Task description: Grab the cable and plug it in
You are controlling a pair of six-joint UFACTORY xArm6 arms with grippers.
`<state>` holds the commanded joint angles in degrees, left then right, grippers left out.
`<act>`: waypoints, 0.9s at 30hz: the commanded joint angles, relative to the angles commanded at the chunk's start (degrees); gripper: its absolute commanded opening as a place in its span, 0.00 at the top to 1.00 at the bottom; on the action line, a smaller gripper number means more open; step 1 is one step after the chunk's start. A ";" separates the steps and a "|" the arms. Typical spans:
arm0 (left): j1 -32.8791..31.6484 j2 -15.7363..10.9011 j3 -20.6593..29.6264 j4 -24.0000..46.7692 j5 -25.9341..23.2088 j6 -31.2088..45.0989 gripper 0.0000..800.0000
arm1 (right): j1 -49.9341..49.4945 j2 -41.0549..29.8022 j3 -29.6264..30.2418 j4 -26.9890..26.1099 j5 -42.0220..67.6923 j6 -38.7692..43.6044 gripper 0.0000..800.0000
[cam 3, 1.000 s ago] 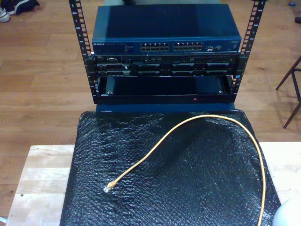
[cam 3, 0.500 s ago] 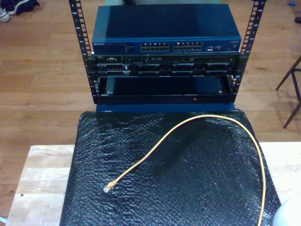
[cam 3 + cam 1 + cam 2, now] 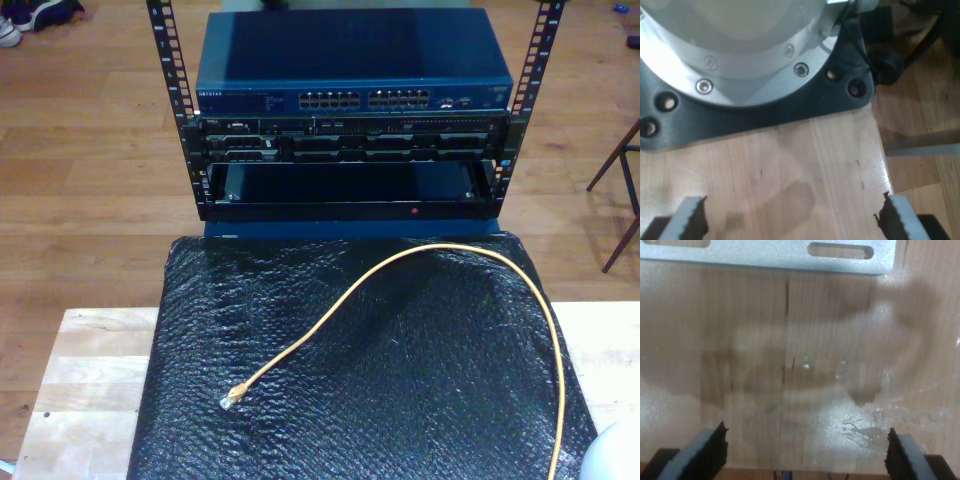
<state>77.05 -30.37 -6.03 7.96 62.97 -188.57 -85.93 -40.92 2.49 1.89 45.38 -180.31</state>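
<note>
Yellow-orange, one cable (image 3: 400, 262) lies on the black mat (image 3: 440, 380) in the exterior view, arcing from its clear plug (image 3: 230, 399) at lower left up toward the rack (image 3: 345, 160), then down the frame's right edge. First wrist view: my first gripper (image 3: 790, 220) gapes wide over bare wood beside an arm base (image 3: 745, 65). Second wrist view: my second gripper (image 3: 805, 452) spread wide, empty, below one slotted metal bracket (image 3: 790, 255).

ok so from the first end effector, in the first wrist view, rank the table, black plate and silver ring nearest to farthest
1. table: directly under my first end effector
2. black plate: lying on the table, ahead
3. silver ring: on the black plate, farther back
</note>
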 joint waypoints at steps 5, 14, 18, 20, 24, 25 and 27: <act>0.00 0.00 0.00 0.00 0.00 0.00 0.00 | 0.00 0.00 0.00 0.00 0.00 0.00 0.00; 0.00 0.00 0.00 0.00 0.00 0.00 0.00 | 0.00 0.00 0.09 0.09 -0.09 0.09 0.00; 0.00 0.00 0.00 0.00 0.00 0.00 0.00 | 0.00 0.00 0.00 -0.09 0.00 -0.09 0.00; 0.00 0.00 0.00 0.00 0.00 0.00 0.00 | 0.00 0.00 0.00 -0.09 0.00 -0.09 0.00; 0.00 0.09 -0.09 0.09 0.18 0.09 0.00 | 0.00 0.00 0.09 -0.09 -0.09 0.00 0.00; 0.00 0.18 -0.18 0.09 0.26 0.09 0.00 | 0.00 0.00 0.09 0.00 -0.09 0.00 0.00; 0.00 0.70 -0.26 0.09 0.35 0.09 0.00 | 0.00 0.00 0.09 0.09 -0.09 0.09 0.00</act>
<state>77.05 -29.67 -6.30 8.04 63.32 -188.48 -85.93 -40.92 2.58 1.98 45.30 -180.22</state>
